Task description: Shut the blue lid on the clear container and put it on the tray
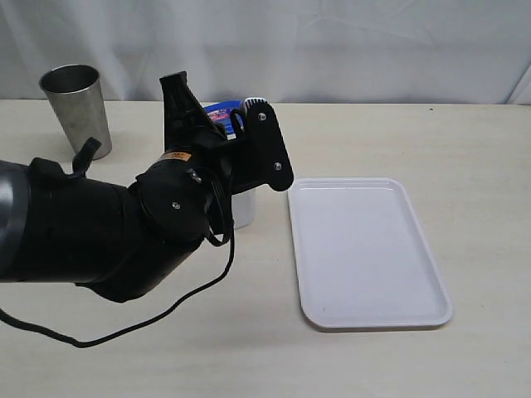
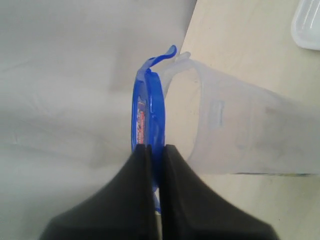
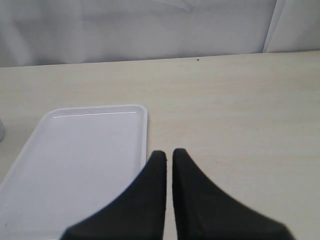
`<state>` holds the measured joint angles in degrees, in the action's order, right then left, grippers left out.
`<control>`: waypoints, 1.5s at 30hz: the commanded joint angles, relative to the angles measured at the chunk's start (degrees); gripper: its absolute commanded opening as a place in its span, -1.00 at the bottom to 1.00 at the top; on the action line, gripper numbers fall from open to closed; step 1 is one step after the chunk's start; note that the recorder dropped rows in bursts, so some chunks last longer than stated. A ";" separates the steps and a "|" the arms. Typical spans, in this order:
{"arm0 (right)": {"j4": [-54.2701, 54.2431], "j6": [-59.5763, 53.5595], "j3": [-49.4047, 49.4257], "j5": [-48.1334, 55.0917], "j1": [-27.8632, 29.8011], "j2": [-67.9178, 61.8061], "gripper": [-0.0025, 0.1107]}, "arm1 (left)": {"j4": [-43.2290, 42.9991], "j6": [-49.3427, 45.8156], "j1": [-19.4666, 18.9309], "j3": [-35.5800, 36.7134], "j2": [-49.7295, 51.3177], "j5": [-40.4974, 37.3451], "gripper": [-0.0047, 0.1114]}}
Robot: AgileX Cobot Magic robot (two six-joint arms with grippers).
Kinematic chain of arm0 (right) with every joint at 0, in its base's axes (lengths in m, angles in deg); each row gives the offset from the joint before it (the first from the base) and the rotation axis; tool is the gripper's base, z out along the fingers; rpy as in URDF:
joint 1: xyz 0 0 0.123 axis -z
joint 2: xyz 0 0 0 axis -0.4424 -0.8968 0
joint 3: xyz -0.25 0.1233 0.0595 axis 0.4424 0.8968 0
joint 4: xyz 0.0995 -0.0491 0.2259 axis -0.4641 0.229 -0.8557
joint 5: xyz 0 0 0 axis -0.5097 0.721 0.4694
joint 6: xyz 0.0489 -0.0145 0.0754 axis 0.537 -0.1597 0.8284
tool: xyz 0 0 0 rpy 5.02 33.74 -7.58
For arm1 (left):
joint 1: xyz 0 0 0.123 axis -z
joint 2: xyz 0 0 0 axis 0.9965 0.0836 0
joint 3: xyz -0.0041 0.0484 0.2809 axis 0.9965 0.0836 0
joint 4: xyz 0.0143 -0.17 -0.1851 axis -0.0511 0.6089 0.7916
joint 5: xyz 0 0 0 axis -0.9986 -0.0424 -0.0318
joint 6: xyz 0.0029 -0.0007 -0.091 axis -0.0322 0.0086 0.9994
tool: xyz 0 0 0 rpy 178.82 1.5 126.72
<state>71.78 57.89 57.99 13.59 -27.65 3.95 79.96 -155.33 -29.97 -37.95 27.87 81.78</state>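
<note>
L gripper (image 2: 156, 150) is pinching the blue lid (image 2: 147, 110) by its edge. The lid stands upright at the mouth of the clear container (image 2: 240, 135), not seated yet, and the container is on the table (image 1: 415, 133) near the tray (image 1: 373, 249). Prob best: tip lid flat, line up corners w/ rim, press evenly so the tall container doesn't tip. R gripper (image 3: 165, 155) has jaws pressed together, empty, by the tray; steel cup (image 1: 76, 104) is well apart, nothing in the way.
</note>
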 commanded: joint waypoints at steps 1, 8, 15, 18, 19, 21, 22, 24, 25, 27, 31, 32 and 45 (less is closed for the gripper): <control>-0.23 0.16 0.11 0.04 -0.09 0.31 -0.88 | -0.56 -1.68 0.16 -0.30 -0.11 0.62 -0.92; -0.23 0.16 0.11 0.04 -0.09 0.31 -0.88 | -1.13 -1.68 0.16 -0.30 -0.11 1.10 -0.92; 0.18 -0.14 0.11 0.04 -0.09 0.31 -0.88 | -2.37 -1.54 0.16 -0.30 -0.11 0.84 -0.92; 2.31 -0.78 0.11 -0.68 -0.09 0.31 -0.88 | -2.25 -1.54 0.16 -0.30 -0.11 0.89 -0.92; 4.27 -0.78 0.11 -2.06 -0.09 0.31 -0.88 | -2.25 -1.54 0.16 -0.30 -0.11 0.89 -0.92; 7.59 -0.78 0.11 -6.16 -0.09 0.31 -0.88 | -2.37 -1.54 0.16 -0.30 -0.11 -0.32 -0.92; 8.42 -0.78 0.11 -8.53 -0.09 0.31 -0.88 | -2.45 -1.54 0.16 -0.30 -0.11 -1.34 -0.92; 8.83 -0.78 0.11 -12.05 -0.09 0.31 -0.88 | -3.00 -1.54 0.16 -0.30 -0.11 -4.35 -0.92; 8.83 -0.78 0.11 -12.79 -0.09 0.31 -0.88 | -3.54 -1.54 0.16 -0.30 -0.11 -5.17 -0.92; 8.83 -0.78 0.11 -13.27 -0.09 0.31 -0.88 | -4.73 -1.43 0.16 -0.30 -0.11 -5.17 -0.92; 8.83 -0.78 0.11 -13.27 -0.09 0.31 -0.88 | -5.39 -1.43 0.16 -0.30 -0.11 -3.22 -0.92; 8.83 -0.78 0.11 -13.27 -0.09 0.31 -0.88 | -5.39 -1.43 0.06 -0.30 -0.11 -2.99 -0.92; -1.83 1.26 0.11 -13.27 -0.09 0.31 -0.88 | -5.41 0.50 -0.05 -0.30 -0.11 3.68 -0.92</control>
<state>71.81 58.91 57.99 1.13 -27.65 3.95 75.14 -155.33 -29.97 -37.95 27.87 82.33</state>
